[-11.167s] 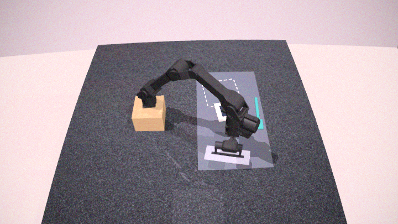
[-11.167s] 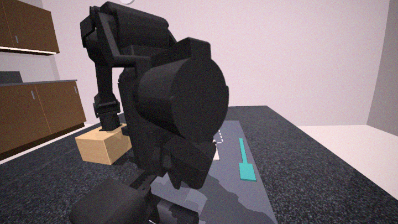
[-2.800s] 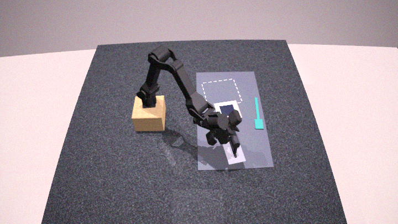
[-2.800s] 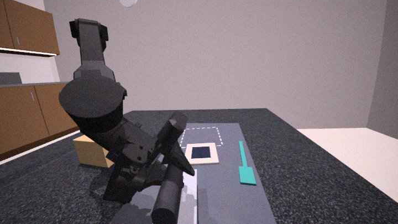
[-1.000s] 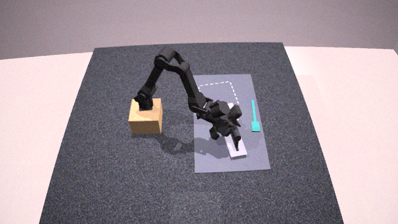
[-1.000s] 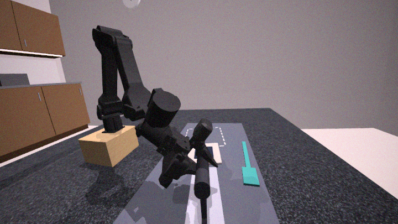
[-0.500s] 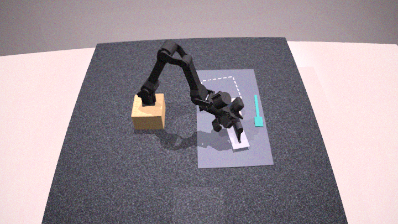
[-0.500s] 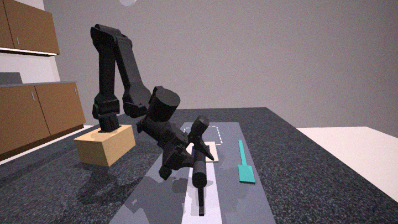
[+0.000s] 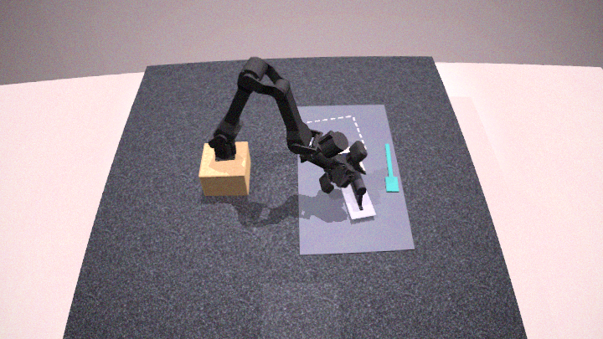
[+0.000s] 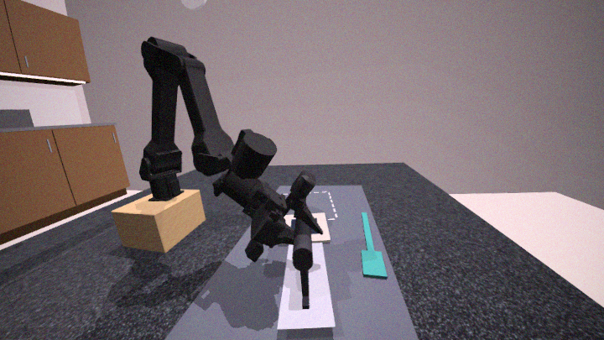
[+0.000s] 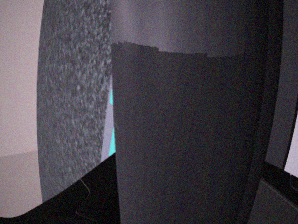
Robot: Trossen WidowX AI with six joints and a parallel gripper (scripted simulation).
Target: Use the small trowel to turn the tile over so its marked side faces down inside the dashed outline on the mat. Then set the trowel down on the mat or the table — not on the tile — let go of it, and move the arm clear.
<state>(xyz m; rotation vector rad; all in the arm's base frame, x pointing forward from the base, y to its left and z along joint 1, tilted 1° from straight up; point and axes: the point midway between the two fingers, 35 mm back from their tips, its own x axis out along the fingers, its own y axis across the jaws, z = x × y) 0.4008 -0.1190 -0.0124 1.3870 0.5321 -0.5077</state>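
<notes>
My gripper [image 9: 353, 180] [image 10: 297, 240] is low over the grey mat [image 9: 320, 238] [image 10: 387, 305]. It is shut on the trowel's dark handle [image 9: 358, 186] [image 10: 303, 251]. The trowel's long white blade [image 9: 362, 211] [image 10: 311, 314] lies flat on the mat, its far end at the tile. The cream tile [image 10: 325, 232] lies flat at the near edge of the white dashed outline [image 9: 337, 118] [image 10: 331, 205]. The arm hides most of it, and its mark cannot be seen. The wrist view is mostly filled by a dark surface.
A teal flat tool [image 9: 389, 171] [image 10: 369, 247] [image 11: 111, 129] lies on the mat to the right of the trowel. The arm's base stands on a wooden block [image 9: 224, 180] [image 10: 155, 225] to the left of the mat. Cabinets line the far left wall.
</notes>
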